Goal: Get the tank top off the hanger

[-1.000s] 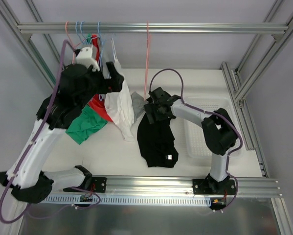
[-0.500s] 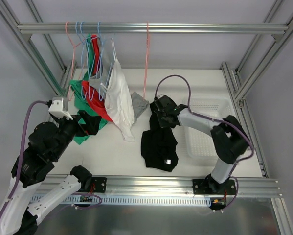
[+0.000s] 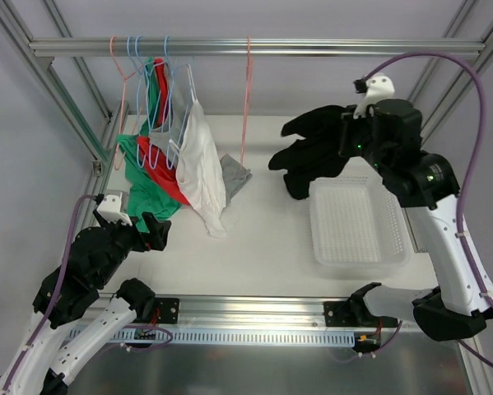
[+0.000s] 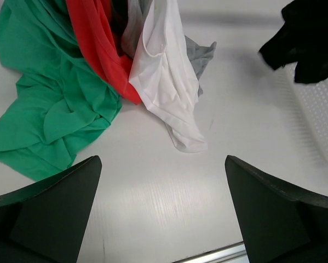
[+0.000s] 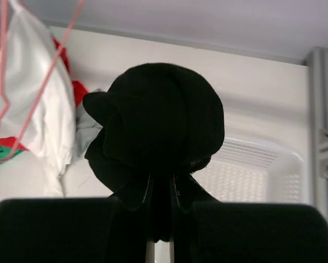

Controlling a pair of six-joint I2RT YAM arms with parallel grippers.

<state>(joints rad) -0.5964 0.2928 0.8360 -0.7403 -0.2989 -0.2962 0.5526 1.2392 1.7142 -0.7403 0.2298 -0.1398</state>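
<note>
White surface (image 3: 254,247) below a metal rail (image 3: 312,46); white basket (image 3: 320,257) at the right.

Cluster of green (image 3: 147,196), red (image 3: 169,177), white (image 3: 201,177) and grey (image 3: 234,174) garments at the far left, hung from the rail and trailing onto the surface.

Black tank top (image 3: 312,152) off its hanger, held in the air over the far left corner of the basket, apart from the surface and pinched in the right tool (image 5: 161,203).

Likely risks:
- slipping out of a thin pinch of cloth and dropping short of the basket, presumably the destination;
- snagging a drooping lobe on the basket rim;
- brushing the pink hanger if swung left;
- landing half outside the basket if released too early.

Bunched into a dark, matte wad with loose lobes sagging to the left; straps and hem impossible to tell apart.

Pink hanger (image 3: 247,90) bare on the rail, between the cluster and the held top.

Right tool clamped together on a fold of the tank top; left tool (image 3: 155,232) spread wide, holding nothing, raised at the near left.
</note>
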